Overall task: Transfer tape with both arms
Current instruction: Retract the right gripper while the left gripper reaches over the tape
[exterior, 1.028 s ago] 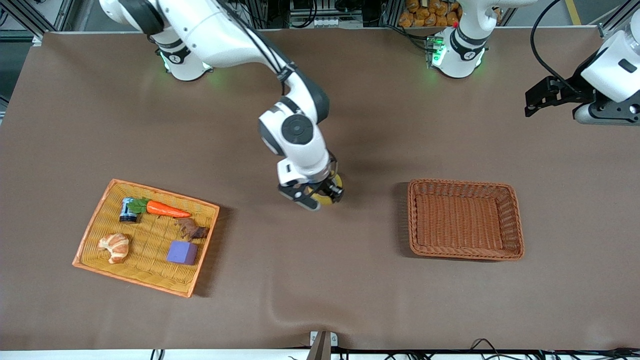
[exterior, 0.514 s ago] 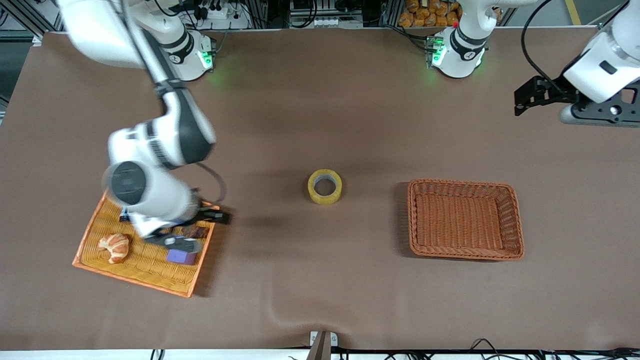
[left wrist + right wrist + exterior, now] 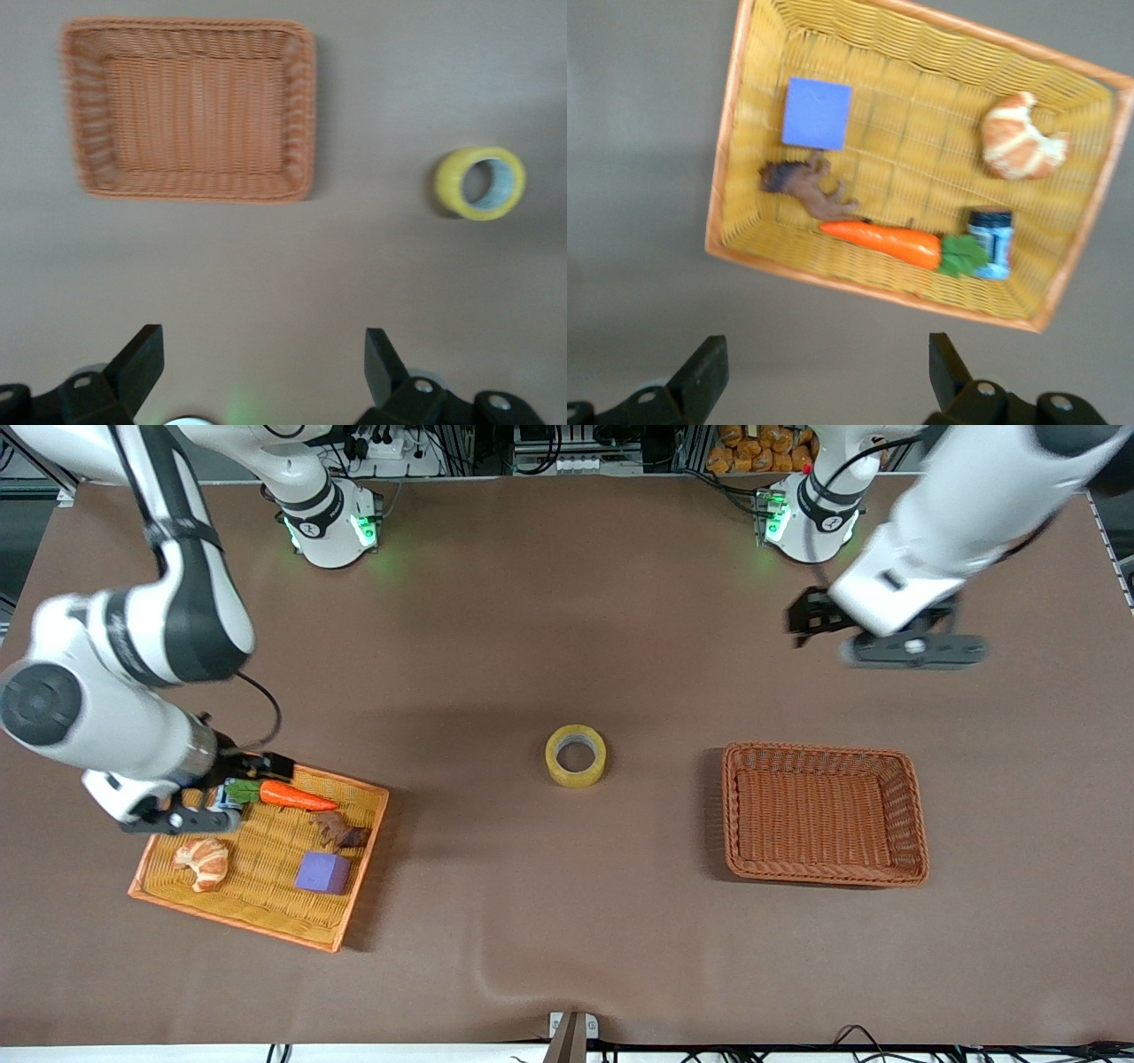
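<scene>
The tape (image 3: 576, 755), a yellowish ring with a pale core, lies flat on the brown table between the two baskets. It also shows in the left wrist view (image 3: 480, 182). My right gripper (image 3: 261, 763) is open and empty, up over the farther edge of the yellow tray (image 3: 257, 921), well away from the tape; its jaws stand wide apart in the right wrist view (image 3: 824, 359). My left gripper (image 3: 806, 615) is open and empty, up over the bare table between its base and the brown basket (image 3: 824, 750); its jaws stand wide apart in the left wrist view (image 3: 266, 354).
The yellow tray holds a carrot (image 3: 292, 795), a croissant (image 3: 204, 862), a purple cube (image 3: 322, 872), a small jar (image 3: 992, 241) and a brown toy (image 3: 341, 831). The brown basket holds nothing and also shows in the left wrist view (image 3: 190, 190).
My right gripper let go of the tape at the table's middle and swung back over the yellow tray. My left arm swung in from its end of the table toward the basket.
</scene>
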You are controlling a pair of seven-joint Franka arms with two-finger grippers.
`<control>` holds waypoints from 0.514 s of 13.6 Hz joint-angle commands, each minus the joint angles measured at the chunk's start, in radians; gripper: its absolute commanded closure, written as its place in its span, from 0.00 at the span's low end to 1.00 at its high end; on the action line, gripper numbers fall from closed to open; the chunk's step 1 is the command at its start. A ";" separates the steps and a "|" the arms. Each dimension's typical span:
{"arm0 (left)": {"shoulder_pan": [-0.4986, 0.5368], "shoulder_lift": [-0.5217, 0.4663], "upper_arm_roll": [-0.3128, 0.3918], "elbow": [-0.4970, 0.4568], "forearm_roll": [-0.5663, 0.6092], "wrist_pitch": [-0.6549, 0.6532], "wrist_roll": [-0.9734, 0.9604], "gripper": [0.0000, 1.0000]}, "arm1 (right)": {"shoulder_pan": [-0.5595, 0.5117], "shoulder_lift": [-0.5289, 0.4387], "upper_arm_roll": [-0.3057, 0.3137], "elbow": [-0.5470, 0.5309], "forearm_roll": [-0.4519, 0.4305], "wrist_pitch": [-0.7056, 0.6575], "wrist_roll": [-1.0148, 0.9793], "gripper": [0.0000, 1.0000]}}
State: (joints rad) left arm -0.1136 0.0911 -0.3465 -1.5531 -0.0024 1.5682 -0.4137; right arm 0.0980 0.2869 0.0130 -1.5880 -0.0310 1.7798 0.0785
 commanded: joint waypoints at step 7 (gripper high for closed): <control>-0.259 0.205 -0.062 -0.177 0.065 0.329 -0.298 0.00 | -0.067 -0.242 0.018 -0.032 -0.020 -0.112 -0.179 0.00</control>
State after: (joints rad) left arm -0.3465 0.3226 -0.4092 -1.6275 0.0445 1.8127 -0.6637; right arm 0.0609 0.0672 0.0141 -1.6217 -0.0336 1.6864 -0.0342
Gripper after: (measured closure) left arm 0.000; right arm 0.000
